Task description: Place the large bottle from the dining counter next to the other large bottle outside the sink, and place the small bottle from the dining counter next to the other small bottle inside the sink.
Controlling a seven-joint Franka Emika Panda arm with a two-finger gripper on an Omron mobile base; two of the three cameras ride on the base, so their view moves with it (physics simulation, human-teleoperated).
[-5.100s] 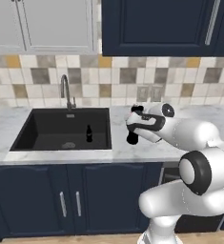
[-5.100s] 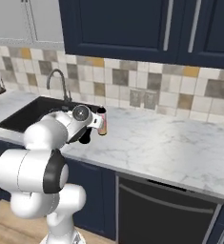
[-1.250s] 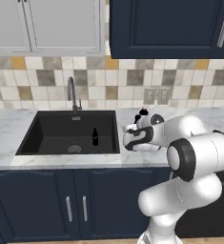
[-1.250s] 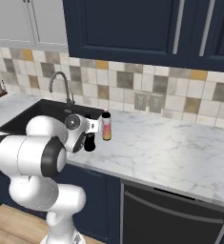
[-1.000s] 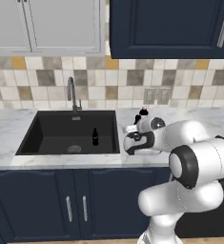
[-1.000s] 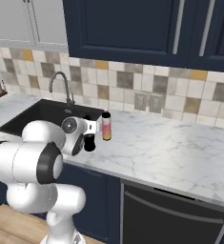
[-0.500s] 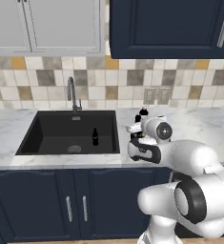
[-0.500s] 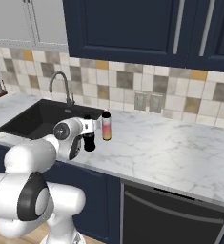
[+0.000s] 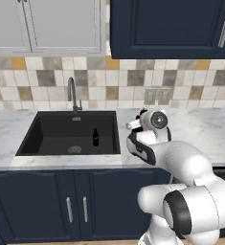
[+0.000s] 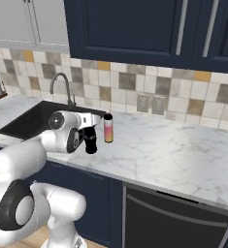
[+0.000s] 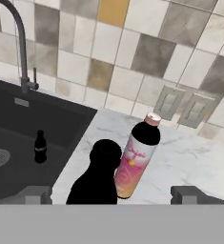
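The arm has pulled back and let go of the large bottle (image 10: 90, 140), which now stands on the bench (image 10: 173, 155).

In the left base view, the other small bottle (image 9: 95, 137) stands inside the sink (image 9: 42, 139).

In the right base view, the large bottle stands just beside the other large bottle (image 10: 107, 128).

In the hand view, the gripper (image 11: 111, 194) is wide open and holds nothing. Both big bottles stand close together, right of the sink.

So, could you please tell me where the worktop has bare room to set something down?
Bare marble runs right of the pinkish-red bottle. It is crowded between that bottle and the sink, where the black bottle stands.
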